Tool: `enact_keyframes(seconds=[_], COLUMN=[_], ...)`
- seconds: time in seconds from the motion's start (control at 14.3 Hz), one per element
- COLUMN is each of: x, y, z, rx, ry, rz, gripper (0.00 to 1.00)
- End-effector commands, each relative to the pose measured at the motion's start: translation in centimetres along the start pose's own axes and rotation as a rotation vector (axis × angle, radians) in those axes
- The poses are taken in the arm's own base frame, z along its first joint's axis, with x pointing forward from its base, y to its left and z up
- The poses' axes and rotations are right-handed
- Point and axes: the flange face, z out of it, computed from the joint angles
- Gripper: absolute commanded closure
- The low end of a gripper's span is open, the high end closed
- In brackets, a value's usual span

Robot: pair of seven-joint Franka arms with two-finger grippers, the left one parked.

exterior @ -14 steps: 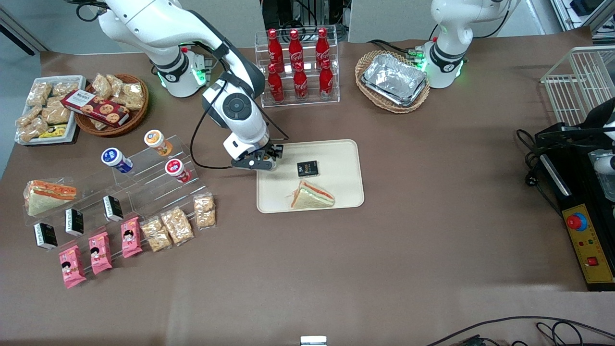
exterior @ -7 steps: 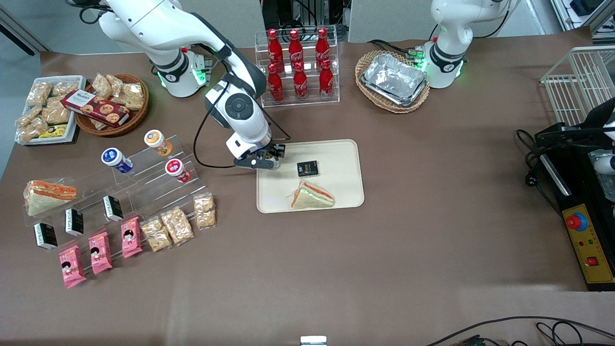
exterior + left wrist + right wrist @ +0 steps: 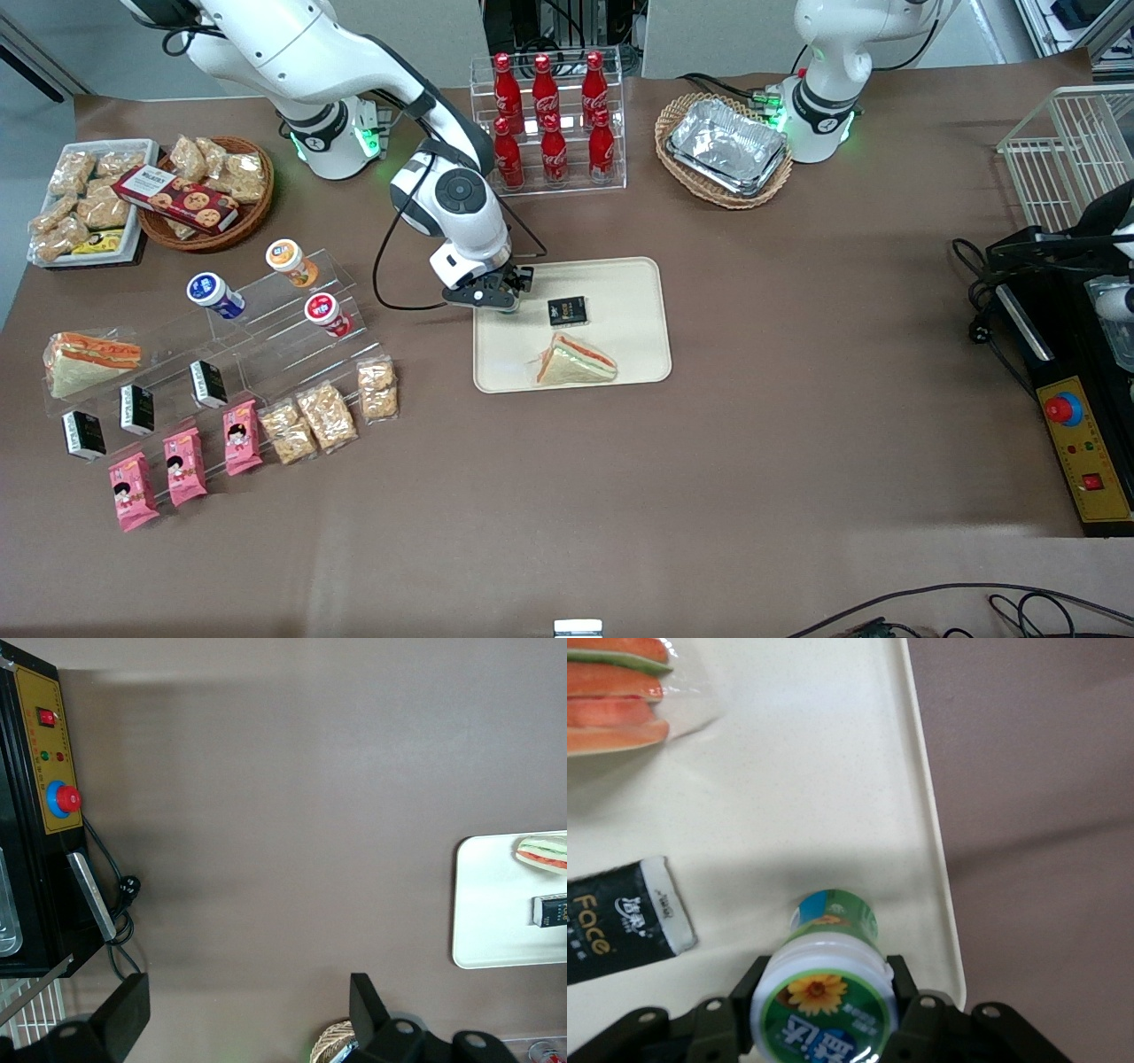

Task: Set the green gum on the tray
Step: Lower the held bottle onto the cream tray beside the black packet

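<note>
Two black fingers (image 3: pixel 908 992) of the right arm's gripper (image 3: pixel 496 299) clamp the green gum (image 3: pixel 824 992), a small white plastic bottle with a round green-and-white sunflower lid and teal-green label, just under its lid. The bottle hangs over the corner of the tray (image 3: pixel 633 283), a large flat cream-beige plastic rectangle with rounded corners, nearest the working arm's base. In the front view it sits at about nine o'clock from the small black foil packet (image 3: pixel 567 310) and eleven o'clock from the wrapped triangular sandwich (image 3: pixel 576 361). That bare corner probably suits a drop clear of both. Its long axis runs roughly vertical, lid up toward the wrist, base down; whether the base touches the tray is unclear.
</note>
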Motion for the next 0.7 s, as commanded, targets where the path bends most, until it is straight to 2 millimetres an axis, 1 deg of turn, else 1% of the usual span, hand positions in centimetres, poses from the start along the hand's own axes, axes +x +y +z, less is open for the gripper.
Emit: enact_keyframes(seconds=[0.0, 0.07, 0.14, 0.21, 0.35, 0.63], x=[0.14, 0.13, 0.12, 0.12, 0.12, 0.28], y=[-0.1, -0.1, -0.09, -0.09, -0.09, -0.02], z=[0.31, 0.37, 0.45, 0.45, 0.45, 0.29], rx=[0.014, 0.015, 0.014, 0.014, 0.014, 0.015], ry=[0.022, 0.021, 0.019, 0.019, 0.019, 0.023], rz=[0.027, 0.046, 0.051, 0.051, 0.051, 0.051], gripper=[0.58, 0.33, 0.17, 0.14, 0.02, 0.01])
